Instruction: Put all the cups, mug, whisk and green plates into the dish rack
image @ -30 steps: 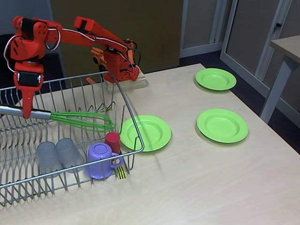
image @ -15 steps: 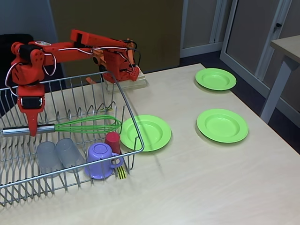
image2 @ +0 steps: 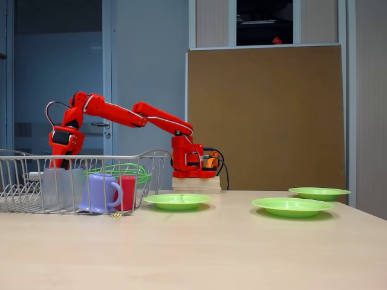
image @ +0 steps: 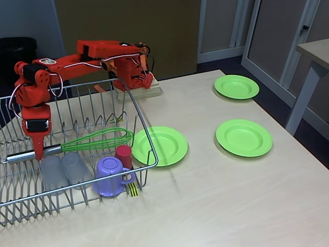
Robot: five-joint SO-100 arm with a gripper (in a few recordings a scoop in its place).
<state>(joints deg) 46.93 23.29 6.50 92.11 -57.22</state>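
My orange gripper [image: 39, 150] reaches down inside the dish rack [image: 149, 139], shut on the silver handle of the whisk [image: 97, 140]. The whisk lies almost level, its green loops pointing right just above the cups. Two grey cups [image: 51, 172] [image: 76, 167], the red cup [image: 123, 154] and the purple mug [image: 109, 176] sit along the rack's front. Three green plates rest on the table: one [image: 159, 145] beside the rack, two [image: 243, 137] [image: 236, 86] further right. From the side, the gripper [image2: 58, 158] is behind the rack wires [image2: 151, 156], with the whisk loops [image2: 124, 171], mug [image2: 97, 192] and plates [image2: 177, 200] [image2: 292, 206] [image2: 319, 193] visible.
The arm's base [image: 134, 77] stands on a wooden block at the table's back edge, behind the rack. A yellow-black tag [image: 133, 190] lies on the table at the rack's front corner. Bare tabletop [image: 216, 200] spreads in front of the plates. Another table's leg [image: 300, 98] stands at far right.
The gripper has come down into the rack with the whisk, and the whisk has sunk from above the rack to just over the cups.
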